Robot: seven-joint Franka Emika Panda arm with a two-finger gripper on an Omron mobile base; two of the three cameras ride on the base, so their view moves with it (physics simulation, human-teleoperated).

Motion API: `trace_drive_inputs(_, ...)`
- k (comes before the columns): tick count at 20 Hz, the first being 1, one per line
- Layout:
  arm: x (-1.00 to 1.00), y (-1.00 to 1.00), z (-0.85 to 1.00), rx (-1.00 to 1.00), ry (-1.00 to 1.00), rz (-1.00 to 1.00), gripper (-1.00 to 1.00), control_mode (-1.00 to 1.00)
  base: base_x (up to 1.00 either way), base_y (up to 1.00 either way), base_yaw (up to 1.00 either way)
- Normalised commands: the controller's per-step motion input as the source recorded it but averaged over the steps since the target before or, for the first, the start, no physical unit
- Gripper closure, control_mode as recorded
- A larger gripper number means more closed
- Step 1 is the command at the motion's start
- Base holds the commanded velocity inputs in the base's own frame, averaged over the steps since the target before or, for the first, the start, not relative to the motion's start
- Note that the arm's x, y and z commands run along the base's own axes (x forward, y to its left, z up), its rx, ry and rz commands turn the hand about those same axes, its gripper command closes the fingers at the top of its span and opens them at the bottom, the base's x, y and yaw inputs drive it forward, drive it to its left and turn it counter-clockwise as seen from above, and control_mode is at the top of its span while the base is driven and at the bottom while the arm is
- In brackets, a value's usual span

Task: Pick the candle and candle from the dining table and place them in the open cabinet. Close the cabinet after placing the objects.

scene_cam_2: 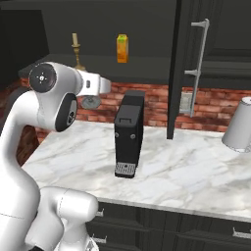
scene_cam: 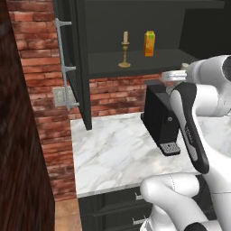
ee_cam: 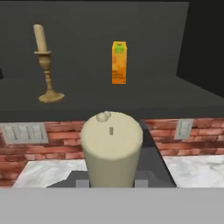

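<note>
- One brass candle (scene_cam: 125, 49) stands upright on the dark shelf (scene_cam: 149, 63) of the open cabinet (scene_cam_2: 147, 19), to the left of an orange carton (scene_cam: 149, 43); the two are apart.
- Second candle (ee_cam: 111, 146), cream and seen end-on in the hand view, sits right in front of the camera, between the fingers of the tool (ee_cam: 111, 181); its round silver base (scene_cam_2: 91, 102) shows under the wrist in the right base view.
- Tool is narrowed around this candle and holds it; the fingertips themselves are mostly hidden behind the wax.
- Held candle hangs in the air below shelf level, in front of the brick wall (scene_cam: 117, 92) and above the marble counter (scene_cam: 117, 153).
- Black coffee machine (scene_cam_2: 129, 133) stands on the counter, just beneath and beside the held candle.
- Both cabinet doors stand open: one at the left edge with a silver bar handle (scene_cam: 64, 67), the other at the right (scene_cam_2: 182, 63).
- White jug (scene_cam_2: 239, 125) sits at the far right of the counter.
- Dark drawers (scene_cam_2: 196, 230) run below the counter edge.
</note>
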Motion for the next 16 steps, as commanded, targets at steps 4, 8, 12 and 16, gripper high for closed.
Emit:
trace_drive_inputs(4,0.09,-0.07,0.27,0.00,0.00,-0.05,1.00,-1.00,0.00,0.00,0.00)
trace_drive_inputs(8,0.12,-0.08,0.19,0.00,0.00,-0.02,1.00,-1.00,0.00,0.00,0.00)
trace_drive_inputs(12,0.14,-0.12,0.09,0.00,-0.01,-0.01,1.00,-1.00,0.00,0.00,0.00)
trace_drive_inputs(16,0.16,-0.14,0.05,0.00,-0.03,-0.01,1.00,-1.00,0.00,0.00,0.00)
